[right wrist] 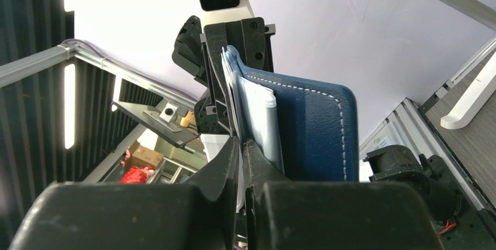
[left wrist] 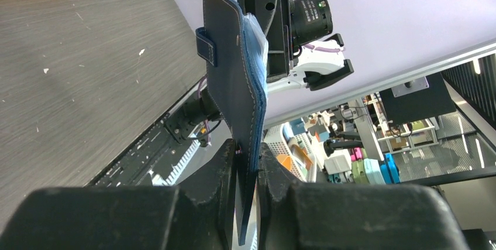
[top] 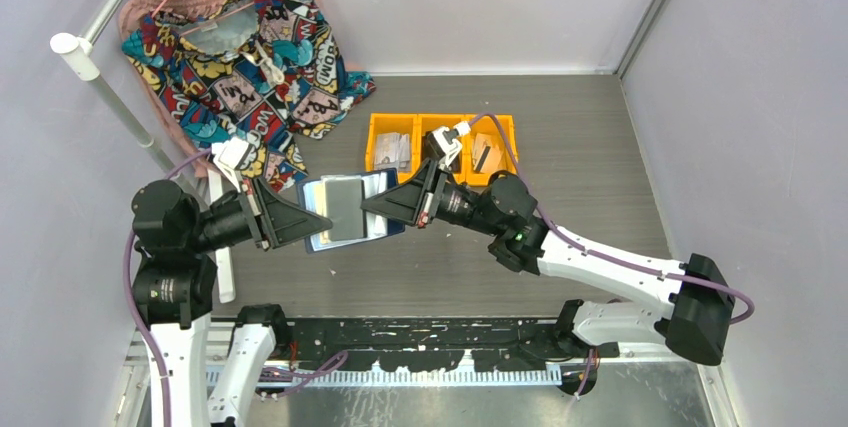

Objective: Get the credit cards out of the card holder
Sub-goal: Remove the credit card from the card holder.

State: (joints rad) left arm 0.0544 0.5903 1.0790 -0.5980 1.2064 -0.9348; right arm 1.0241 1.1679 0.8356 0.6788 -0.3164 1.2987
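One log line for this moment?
wallet: open, midair | left tool: clamped on wallet | right tool: pinching dark grey card

You've got the navy card holder [left wrist: 234,86], white-stitched; yellow bins [top: 374,152] above centre; a multicoloured comic-print shirt [top: 250,57] upper left.

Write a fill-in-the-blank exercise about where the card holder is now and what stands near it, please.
1. The left gripper is shut on the edge of the navy ____.
2. The card holder is held ____ the table, not lying on it.
3. Behind it, ____ yellow bins stand in a row.

Missing words: card holder; above; three.
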